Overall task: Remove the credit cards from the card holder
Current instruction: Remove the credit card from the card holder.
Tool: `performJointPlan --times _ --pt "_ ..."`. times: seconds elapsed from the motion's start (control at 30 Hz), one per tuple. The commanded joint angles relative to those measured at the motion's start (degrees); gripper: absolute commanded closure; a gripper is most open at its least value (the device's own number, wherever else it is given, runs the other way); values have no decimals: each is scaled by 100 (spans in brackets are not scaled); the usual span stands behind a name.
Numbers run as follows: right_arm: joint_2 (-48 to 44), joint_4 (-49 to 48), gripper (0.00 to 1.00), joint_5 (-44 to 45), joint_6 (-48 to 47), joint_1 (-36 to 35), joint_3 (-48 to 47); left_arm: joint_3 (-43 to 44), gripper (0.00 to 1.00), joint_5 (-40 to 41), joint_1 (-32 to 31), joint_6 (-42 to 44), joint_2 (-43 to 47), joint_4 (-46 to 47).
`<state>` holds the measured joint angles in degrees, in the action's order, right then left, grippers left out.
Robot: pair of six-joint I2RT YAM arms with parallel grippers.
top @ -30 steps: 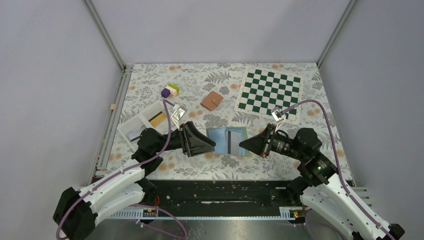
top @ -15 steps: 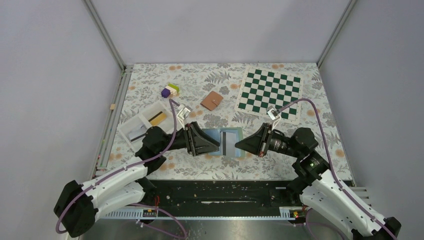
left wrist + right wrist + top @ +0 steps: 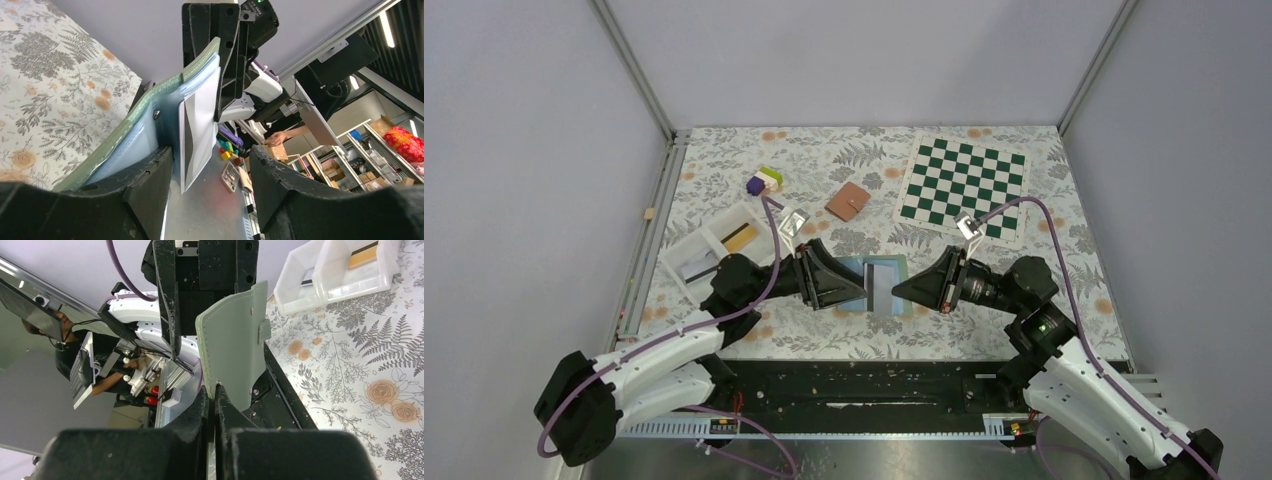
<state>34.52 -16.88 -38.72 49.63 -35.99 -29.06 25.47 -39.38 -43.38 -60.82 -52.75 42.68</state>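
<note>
Now: card holder stretched between both claws, one card inside

Right claw (image 3: 215, 390) is fully closed and pinches the edge of the green cover of the card holder (image 3: 234, 350). The cover runs out ahead of its fingertips, straight toward the left claw (image 3: 211, 159), w/ the small snap tab on the side.

Left claw faces the right claw from the opposite side. Its jaws are approx half open and they grip nothing. The clear pages of the holder reach into the gap btw its fingers (image 3: 150, 172). They lie close to one finger and leave free space to the other. If the pages touch that near finger, I cannot tell.

Regarding the credit cards: a white card (image 3: 199, 125) w/ a black stripe sits in one clear page, directly ahead of the left claw, btw its two fingers. A yellow-orange card (image 3: 740, 238) lies in one compartment of the white tray (image 3: 686, 255), which is to the outer side of the left claw, well apart from the holder. The next compartment has one more flat item w/ a dark stripe, too small to name.

Beyond the two claws, on the floral table (image 3: 824, 340), lie a brown wallet (image 3: 848, 201) and some coloured blocks (image 3: 764, 181). A chess mat (image 3: 964, 183) lies beyond the right claw.
</note>
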Motion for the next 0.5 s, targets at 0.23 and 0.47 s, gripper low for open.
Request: performJointPlan --times 0.23,0.47 --pt "50 -753 100 -277 253 4 57 -340 51 -124 -46 -895 -486 2437" --pt "72 -762 100 -294 266 8 62 -414 70 -32 -40 -981 -476 2504"
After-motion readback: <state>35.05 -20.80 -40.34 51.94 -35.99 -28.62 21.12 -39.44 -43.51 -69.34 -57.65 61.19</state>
